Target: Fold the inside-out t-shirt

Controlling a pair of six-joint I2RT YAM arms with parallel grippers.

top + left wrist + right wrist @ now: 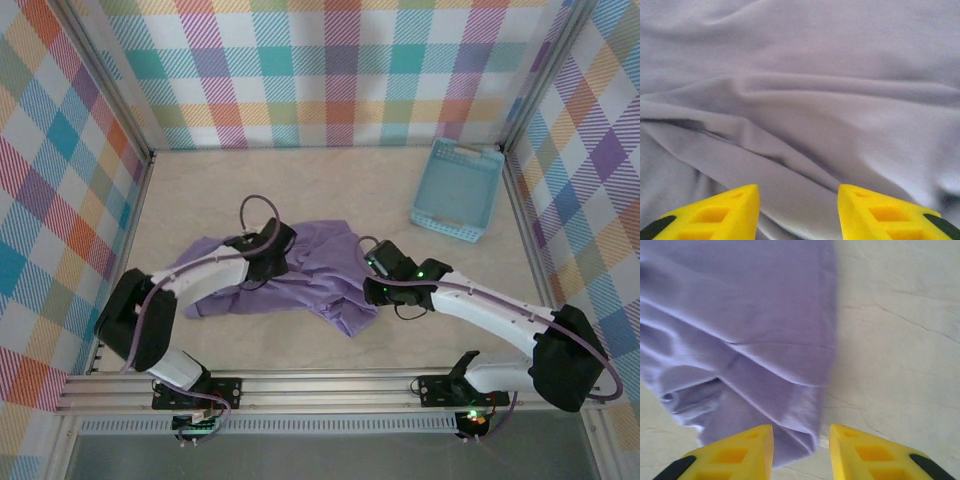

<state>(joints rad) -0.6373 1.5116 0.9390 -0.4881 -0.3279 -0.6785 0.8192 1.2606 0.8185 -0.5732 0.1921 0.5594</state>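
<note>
Lavender t-shirt (310,278): crumpled on surface (330,190), long axis left to right. Left tool (799,192) spread over its folds; right tool (801,432) spread astride its hem corner. Light blue slotted basket (446,226): far right, well apart.

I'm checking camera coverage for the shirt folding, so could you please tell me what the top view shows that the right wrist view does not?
Top view: the whole crumpled shirt, the left arm and right arm reaching onto it, and the blue basket at the far right. Right wrist view: up close, the shirt's stitched edge, a corner lying between open yellow jaws. Both: purple shirt on the pale table.
</note>
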